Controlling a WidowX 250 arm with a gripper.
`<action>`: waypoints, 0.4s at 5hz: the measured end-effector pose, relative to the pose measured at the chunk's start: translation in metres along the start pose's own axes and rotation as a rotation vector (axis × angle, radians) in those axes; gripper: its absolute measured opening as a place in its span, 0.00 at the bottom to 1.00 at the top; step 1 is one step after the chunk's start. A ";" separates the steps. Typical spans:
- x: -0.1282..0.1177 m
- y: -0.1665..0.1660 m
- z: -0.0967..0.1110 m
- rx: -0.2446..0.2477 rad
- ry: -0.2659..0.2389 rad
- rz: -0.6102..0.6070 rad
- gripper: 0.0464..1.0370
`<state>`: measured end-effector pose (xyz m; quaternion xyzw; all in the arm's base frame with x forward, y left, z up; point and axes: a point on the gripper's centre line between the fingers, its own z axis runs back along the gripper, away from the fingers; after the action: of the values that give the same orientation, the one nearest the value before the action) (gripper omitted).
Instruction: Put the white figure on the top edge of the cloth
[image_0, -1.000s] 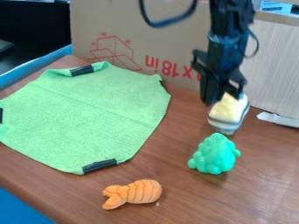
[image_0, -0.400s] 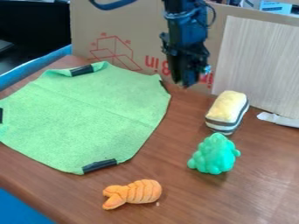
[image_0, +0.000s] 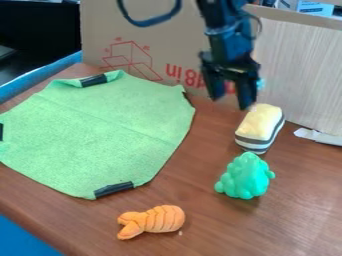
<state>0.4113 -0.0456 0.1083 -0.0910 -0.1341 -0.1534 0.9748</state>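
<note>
gripper above table, 2 fingers spread wide, holding nothing, white figure on table near cardboard, yellow top, dark stripes, off the cloth, green toy just beside figure, orange toy near cloth's bottom edge

On the cardboard behind my gripper I can read "8in", printed in red and upside down. My gripper covers part of that red line of print. Beside the red box drawing I see little marks too small to read, and small print on the blue-and-white item at the top right is unreadable to me.
</note>
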 end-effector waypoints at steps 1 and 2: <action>0.010 -0.011 -0.024 0.021 0.038 -0.006 0.96; 0.013 -0.004 -0.044 0.051 0.071 0.027 0.96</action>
<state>0.4324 -0.0625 0.0705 -0.0624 -0.1021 -0.1400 0.9829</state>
